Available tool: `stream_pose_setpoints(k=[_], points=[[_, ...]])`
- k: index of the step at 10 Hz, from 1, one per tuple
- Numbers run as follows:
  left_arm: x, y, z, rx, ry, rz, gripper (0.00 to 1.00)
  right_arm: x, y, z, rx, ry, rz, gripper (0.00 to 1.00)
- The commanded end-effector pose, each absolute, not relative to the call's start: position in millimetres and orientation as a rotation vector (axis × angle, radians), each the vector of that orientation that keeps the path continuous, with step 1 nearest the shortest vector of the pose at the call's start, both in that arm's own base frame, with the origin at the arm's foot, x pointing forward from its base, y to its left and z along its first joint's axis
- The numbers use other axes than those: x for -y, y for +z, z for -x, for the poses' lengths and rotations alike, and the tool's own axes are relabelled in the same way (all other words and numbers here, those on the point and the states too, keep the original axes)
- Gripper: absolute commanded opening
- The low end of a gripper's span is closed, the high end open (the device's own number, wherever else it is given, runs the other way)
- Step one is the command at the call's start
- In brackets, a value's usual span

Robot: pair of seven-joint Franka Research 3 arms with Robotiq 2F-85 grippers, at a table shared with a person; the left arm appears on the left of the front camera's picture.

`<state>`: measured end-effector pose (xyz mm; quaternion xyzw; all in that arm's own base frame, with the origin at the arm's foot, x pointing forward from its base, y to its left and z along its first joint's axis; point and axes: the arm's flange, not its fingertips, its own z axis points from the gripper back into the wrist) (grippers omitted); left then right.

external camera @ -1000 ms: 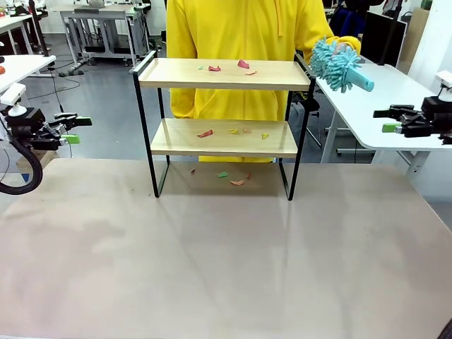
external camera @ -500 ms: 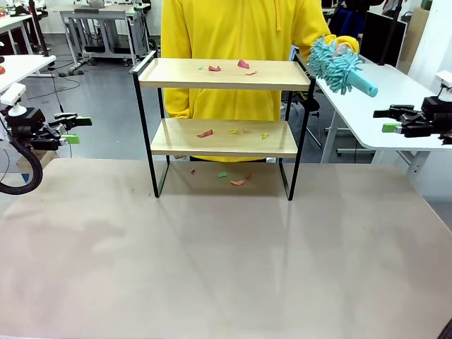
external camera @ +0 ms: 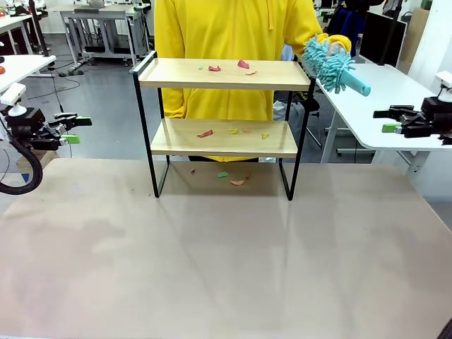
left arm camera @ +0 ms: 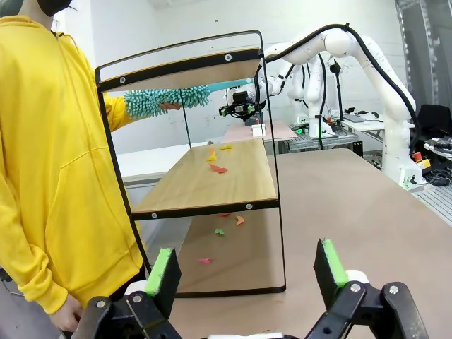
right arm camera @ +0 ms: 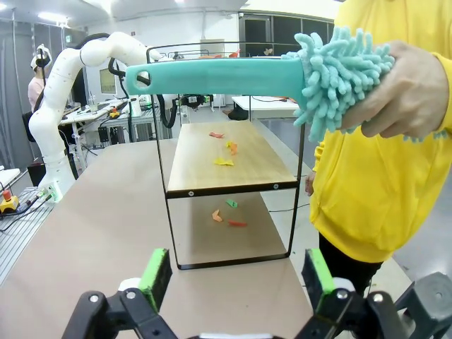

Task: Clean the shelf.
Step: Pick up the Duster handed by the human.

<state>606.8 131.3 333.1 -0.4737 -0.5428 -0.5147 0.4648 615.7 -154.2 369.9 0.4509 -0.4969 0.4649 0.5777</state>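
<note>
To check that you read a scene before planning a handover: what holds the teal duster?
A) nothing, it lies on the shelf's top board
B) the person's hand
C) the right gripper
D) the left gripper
B: the person's hand closes around the fluffy head of the teal duster, handle free, while the left gripper and right gripper stand open and empty.

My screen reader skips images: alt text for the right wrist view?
A person's hand holds a fluffy teal duster by its head, in front of a scrap-littered two-tier wood shelf with black metal frame; the robot's open right hand shows below.
</note>
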Motion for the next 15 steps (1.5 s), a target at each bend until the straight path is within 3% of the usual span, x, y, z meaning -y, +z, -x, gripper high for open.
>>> stream_pose_setpoints(k=[1, 4, 9, 10, 11, 12, 15], points=[[-131.4, 334.7, -605.3, 1.348, -1.276, 1.168, 1.00, 154.2, 370.3, -615.7, 1.163, 1.088, -1.055, 1.00], [-131.4, 334.7, -605.3, 1.348, -1.276, 1.168, 1.00, 137.2, 465.7, -570.5, 1.051, 0.743, -0.756, 1.00], [-131.4, 334.7, -605.3, 1.348, -1.276, 1.168, 1.00, 55.8, 601.8, -533.3, 0.860, 0.724, -0.415, 1.00], [-131.4, 334.7, -605.3, 1.348, -1.276, 1.168, 1.00, 34.7, 609.5, -528.7, 0.827, 0.744, -0.350, 1.00], [-131.4, 334.7, -605.3, 1.348, -1.276, 1.168, 1.00, 27.2, 615.0, -529.6, 0.901, 0.722, -0.298, 1.00], [-131.4, 334.7, -605.3, 1.348, -1.276, 1.168, 1.00, 54.4, 619.7, -532.9, 0.918, 0.759, -0.405, 1.00], [-131.4, 334.7, -605.3, 1.348, -1.276, 1.168, 1.00, 54.4, 619.7, -532.9, 0.918, 0.759, -0.405, 1.00]])
